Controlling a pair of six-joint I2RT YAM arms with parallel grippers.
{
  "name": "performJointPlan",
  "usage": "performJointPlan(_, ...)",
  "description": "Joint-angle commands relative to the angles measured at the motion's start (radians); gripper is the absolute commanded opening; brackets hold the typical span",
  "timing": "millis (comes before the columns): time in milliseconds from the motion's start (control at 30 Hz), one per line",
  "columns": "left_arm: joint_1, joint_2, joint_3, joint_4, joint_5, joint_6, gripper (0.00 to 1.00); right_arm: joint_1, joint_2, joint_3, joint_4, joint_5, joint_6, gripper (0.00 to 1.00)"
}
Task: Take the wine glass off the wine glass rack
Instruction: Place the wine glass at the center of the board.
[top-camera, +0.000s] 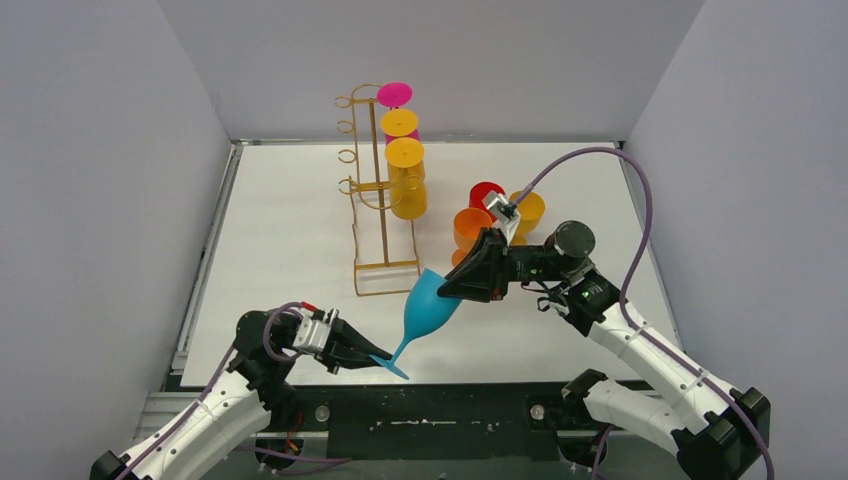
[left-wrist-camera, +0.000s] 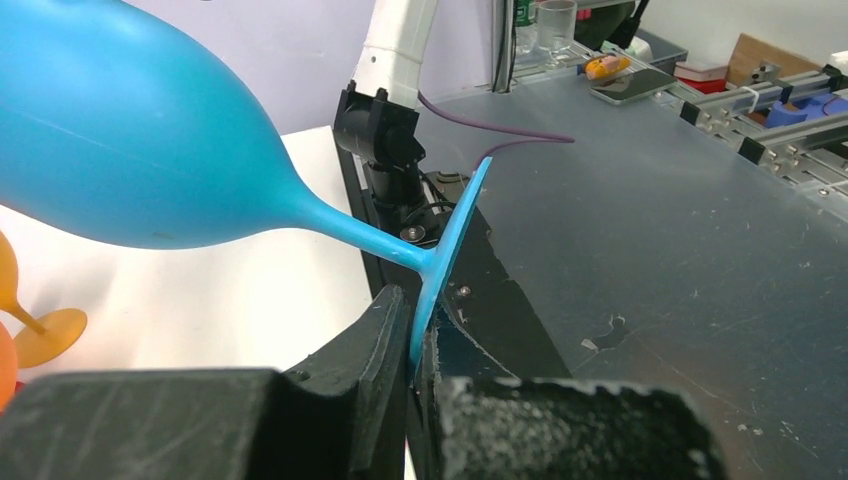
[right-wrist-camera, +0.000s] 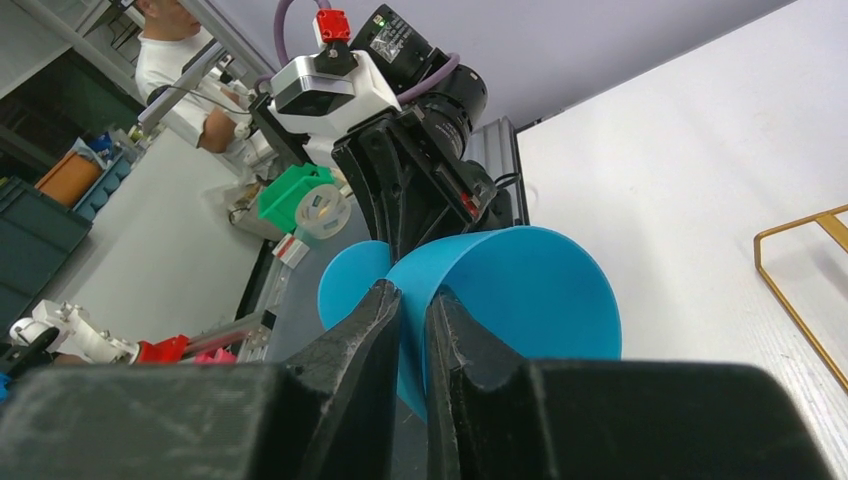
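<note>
The glass (top-camera: 430, 305) hangs tilted over the near edge of the surface (top-camera: 290, 230), off the hooks and just beside the base of the rack (top-camera: 385, 235). The right pincer (top-camera: 452, 290) is clamped on its bowl rim and the left pincer (top-camera: 382, 357) on its foot, probably a handover so it can be stood upright. The surface is white, boxed by pale walls (top-camera: 100, 200).
</note>
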Motion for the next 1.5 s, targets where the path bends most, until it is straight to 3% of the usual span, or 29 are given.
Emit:
performJointPlan(0,0.011,0.004,0.015,0.004,-0.078,-0.007,0.0,0.02,-0.003,-0.015,0.05,-0.055,-0.007,0.11)
performJointPlan(133,0.012,0.003,0.015,0.004,-0.075,-0.002,0.0,0.022,-0.017,-0.014,0.045,-0.071,-0.008,0.26)
performJointPlan(267,0.012,0.001,0.015,0.002,-0.073,0.0,0.0,0.021,-0.03,-0.02,0.046,-0.071,-0.012,0.3)
performJointPlan(367,0.012,0.001,0.015,0.004,-0.074,0.001,0.0,0.02,-0.028,-0.024,0.059,-0.073,0.001,0.23)
performJointPlan(467,0.012,0.001,0.015,0.004,-0.074,0.001,0.0,0.017,-0.034,-0.024,0.061,-0.067,-0.002,0.02)
performJointPlan(533,0.012,-0.001,0.015,0.002,-0.081,0.003,0.0,0.004,-0.042,-0.02,0.052,-0.054,-0.01,0.0)
performJointPlan(600,0.013,-0.007,0.015,-0.006,-0.115,-0.007,0.26,-0.014,-0.046,-0.015,0.031,-0.04,-0.016,0.0)
performJointPlan(700,0.013,-0.026,0.01,-0.017,-0.165,-0.02,0.48,-0.02,-0.043,-0.001,-0.014,-0.018,-0.032,0.0)
performJointPlan(933,0.022,-0.093,0.02,-0.097,-0.221,0.043,0.63,-0.02,-0.068,0.055,-0.242,0.082,-0.166,0.0)
performJointPlan(967,0.024,-0.104,0.026,-0.124,-0.242,0.063,0.72,-0.019,-0.072,0.069,-0.28,0.106,-0.203,0.0)
performJointPlan(1000,0.025,-0.116,0.032,-0.161,-0.267,0.086,0.9,-0.02,-0.076,0.081,-0.343,0.132,-0.232,0.0)
performJointPlan(1033,0.026,-0.127,0.041,-0.202,-0.297,0.116,0.96,-0.018,-0.082,0.095,-0.404,0.17,-0.257,0.0)
performJointPlan(1167,0.031,-0.167,0.075,-0.373,-0.466,0.226,0.97,-0.006,-0.096,0.13,-0.567,0.312,-0.349,0.0)
performJointPlan(1300,0.044,-0.217,0.088,-0.453,-0.693,0.243,0.97,0.018,-0.101,0.159,-0.701,0.463,-0.397,0.0)
performJointPlan(1467,0.072,-0.275,0.089,-0.513,-1.17,0.08,0.97,0.062,-0.067,0.265,-0.95,0.841,-0.383,0.0)
